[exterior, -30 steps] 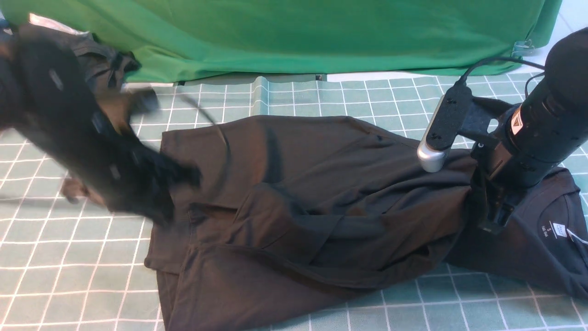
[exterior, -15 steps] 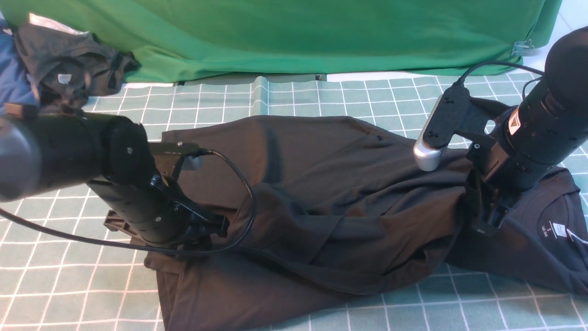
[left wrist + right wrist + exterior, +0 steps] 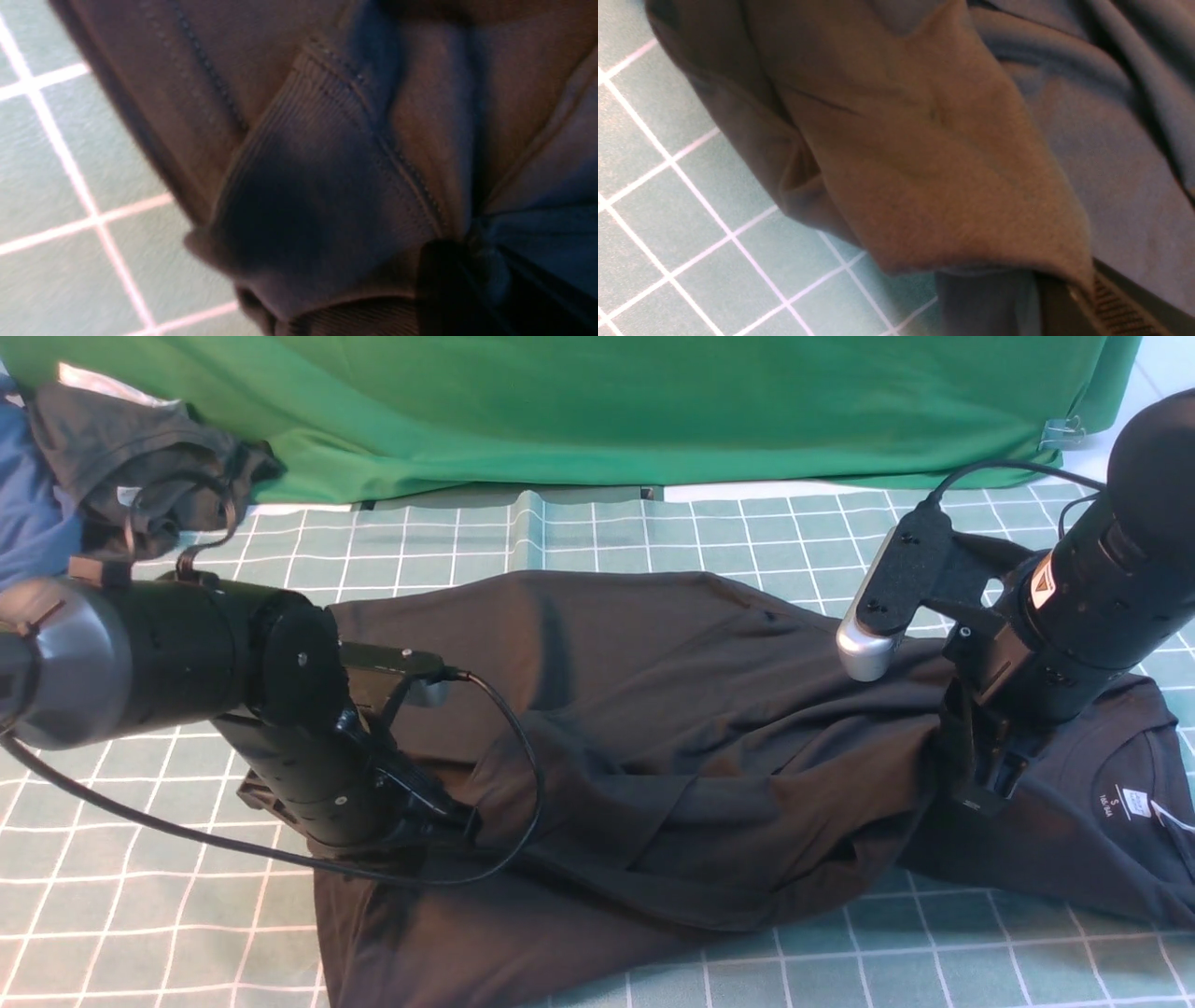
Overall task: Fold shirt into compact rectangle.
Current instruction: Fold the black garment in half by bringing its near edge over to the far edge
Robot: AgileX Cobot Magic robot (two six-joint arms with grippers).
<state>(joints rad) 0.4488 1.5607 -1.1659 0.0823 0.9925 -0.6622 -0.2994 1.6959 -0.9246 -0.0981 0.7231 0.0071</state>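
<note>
The black shirt [image 3: 672, 709] lies crumpled across the checked mat, its collar and white neck label [image 3: 1134, 801] at the right. My left gripper [image 3: 457, 821] is pressed low into the shirt's left part. In the left wrist view, ribbed cuff fabric [image 3: 299, 186] bunches at its dark fingertip [image 3: 439, 280], and the jaws are shut on it. My right gripper [image 3: 980, 793] stands near the collar, shut on a raised fold of the shirt. That fold [image 3: 924, 140] drapes over the ribbed finger pad [image 3: 1115, 303].
A big green cloth [image 3: 597, 401] hangs along the back edge. A dark grey garment [image 3: 140, 448] and a blue one [image 3: 28, 513] lie at the back left. The left arm's cable [image 3: 523, 784] loops over the shirt. Green checked mat [image 3: 140, 915] covers the table.
The left arm swung in from the back left, came down onto the shirt's left side and closed on fabric there. The right gripper shifted slightly left, still holding its fold.
</note>
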